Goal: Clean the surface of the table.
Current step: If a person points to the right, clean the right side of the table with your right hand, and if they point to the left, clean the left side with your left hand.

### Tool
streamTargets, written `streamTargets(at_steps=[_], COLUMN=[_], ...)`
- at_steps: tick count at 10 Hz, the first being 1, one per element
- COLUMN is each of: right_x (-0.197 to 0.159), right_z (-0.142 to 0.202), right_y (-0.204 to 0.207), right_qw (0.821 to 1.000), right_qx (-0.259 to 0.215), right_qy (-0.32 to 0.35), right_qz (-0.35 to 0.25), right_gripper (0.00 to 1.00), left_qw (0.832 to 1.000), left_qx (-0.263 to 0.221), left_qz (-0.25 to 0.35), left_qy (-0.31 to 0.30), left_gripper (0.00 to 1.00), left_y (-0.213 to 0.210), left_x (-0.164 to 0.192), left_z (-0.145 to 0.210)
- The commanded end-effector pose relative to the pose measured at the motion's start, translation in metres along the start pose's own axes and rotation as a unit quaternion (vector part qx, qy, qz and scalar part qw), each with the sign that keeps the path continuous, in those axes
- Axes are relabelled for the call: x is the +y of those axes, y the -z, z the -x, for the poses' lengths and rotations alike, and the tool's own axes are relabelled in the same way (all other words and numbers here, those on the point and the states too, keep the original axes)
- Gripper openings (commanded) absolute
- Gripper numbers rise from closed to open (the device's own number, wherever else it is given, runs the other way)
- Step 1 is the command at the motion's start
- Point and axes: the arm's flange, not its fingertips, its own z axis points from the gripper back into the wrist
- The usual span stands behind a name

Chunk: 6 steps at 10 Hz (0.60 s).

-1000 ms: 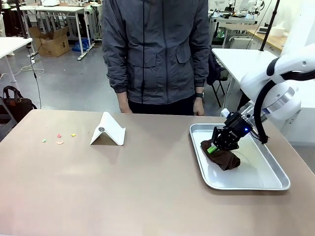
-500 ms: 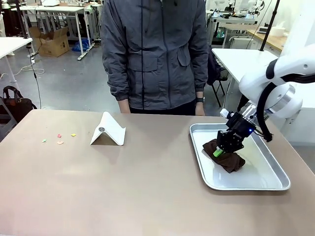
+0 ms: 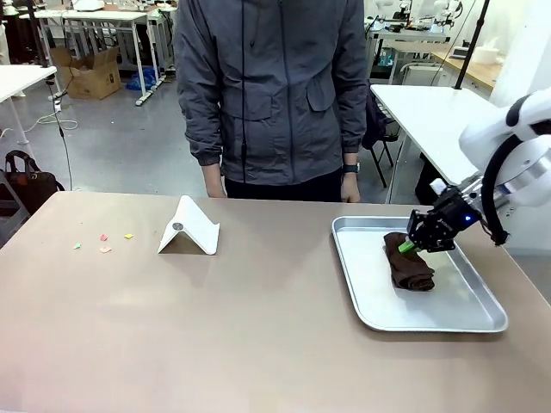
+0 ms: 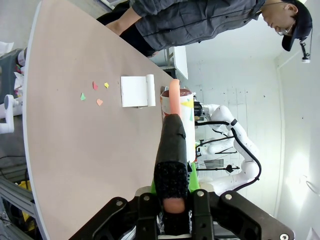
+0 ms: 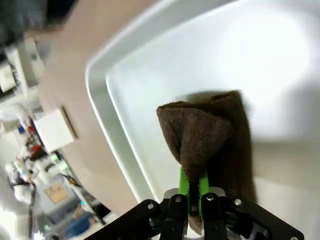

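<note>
The brownish-tan table (image 3: 258, 327) carries a few small coloured scraps (image 3: 103, 243) near its left edge. A brown cloth (image 3: 411, 268) lies in the silver tray (image 3: 362, 297) on the right. My right gripper (image 3: 411, 245) is shut on the cloth's upper end. In the right wrist view the cloth (image 5: 200, 132) bunches up from between the fingers of the right gripper (image 5: 194, 196), over the tray floor (image 5: 140, 90). My left gripper (image 4: 172, 202) is shut on a black, orange-tipped stick-like tool (image 4: 171, 145), high above the table (image 4: 65, 140), with the scraps (image 4: 95, 92) far below.
A white folded stand (image 3: 189, 228) sits left of centre, close to the scraps. A person (image 3: 271, 95) in a grey jacket stands at the far edge, hands hanging down. The tray's raised rim runs close to the table's right edge.
My right gripper has moved right and a little farther back inside the tray, pulling the brown cloth along with it. The stand and the scraps have stayed in place.
</note>
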Motion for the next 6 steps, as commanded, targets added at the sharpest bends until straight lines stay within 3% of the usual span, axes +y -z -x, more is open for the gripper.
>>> streamTargets(at_steps=[1,3,6], right_x=[0.001,-0.003,-0.005], right_z=[-0.003,-0.005,0.004], right_y=[-0.008,-0.022,-0.059], right_qw=[0.993,0.973,0.924], right_qx=[-0.021,0.025,0.155], right_qy=[0.085,0.148,0.197], right_qz=[-0.076,-0.177,-0.290], right_gripper=[0.08,0.08,0.08], left_qw=[1.000,1.000,1.000], left_qx=[-0.002,-0.002,-0.002], left_qz=[0.010,0.010,0.010], left_qy=[0.004,0.004,0.004], left_gripper=[0.22,0.22,0.22], left_y=[-0.001,-0.001,-0.001], left_x=[-0.004,-0.004,-0.004], left_z=[0.001,0.001,0.001])
